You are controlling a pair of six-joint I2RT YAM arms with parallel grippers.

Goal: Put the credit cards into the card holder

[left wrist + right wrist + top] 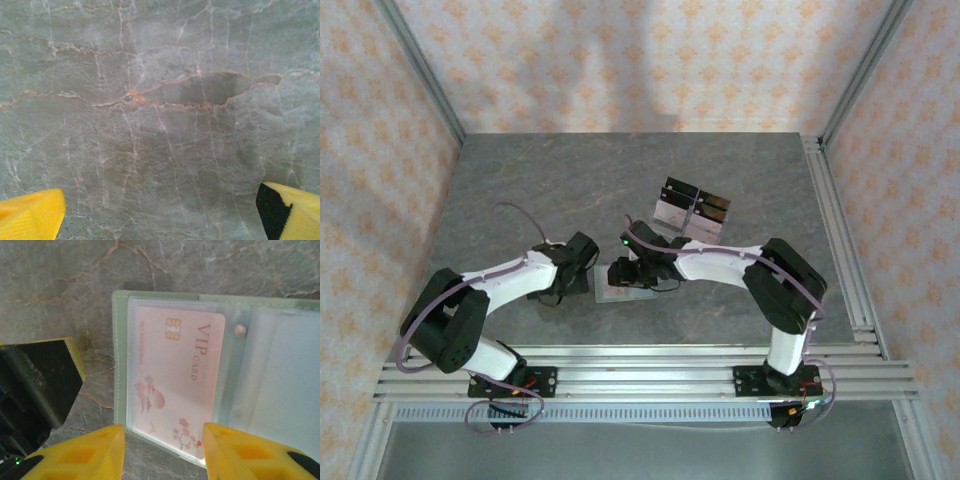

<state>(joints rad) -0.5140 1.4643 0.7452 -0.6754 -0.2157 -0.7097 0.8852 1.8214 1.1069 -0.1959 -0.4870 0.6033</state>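
Lab rig: alu frame (640, 362), wallpapered walls (620, 60)

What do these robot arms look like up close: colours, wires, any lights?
The left arm and right arm are white tubes linked by chunky black joints. A thin purplish cable loops along the left one; a small green light glows by the right wrist. The left claw and right claw have bright yellow fingers, one with a black inner pad.
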